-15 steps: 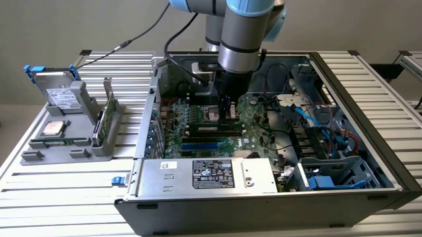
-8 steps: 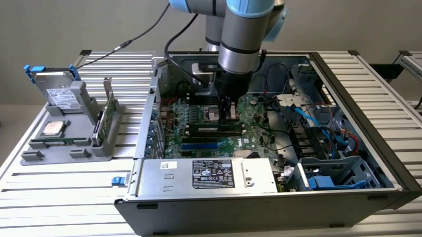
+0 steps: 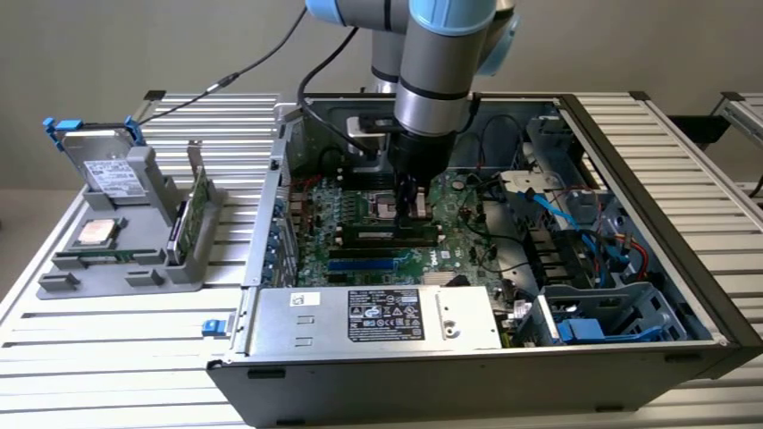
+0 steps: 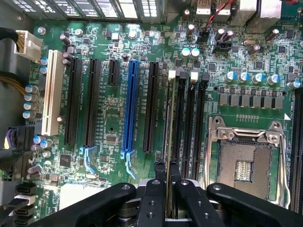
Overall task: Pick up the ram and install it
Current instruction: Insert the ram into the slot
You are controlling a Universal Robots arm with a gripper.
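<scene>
The black two-fingered gripper is pinching the ram, a long, thin green circuit-board stick seen here edge-on. Its black fingers are pressed against the stick's two flat faces. The stick lies lengthwise along the row of long black plastic memory slots, which run just beside the silver-framed square CPU socket. It is lined up with the slot of that row farthest from the socket, and one end is near that slot's white latch. Whether the stick is already seated in the slot or sits just above it cannot be told.

Beyond the memory slots, farther from the CPU socket, are one black expansion slot, then a long blue expansion slot, then more black ones, and farther still a white one, all on the green motherboard.

In the exterior view, the arm reaches straight down into the open dark grey computer case, right next to the socket. A silver power supply box fills the near edge of the case. Well away from the socket, outside the case on the exterior view's left, a grey holder tray holds spare parts.
</scene>
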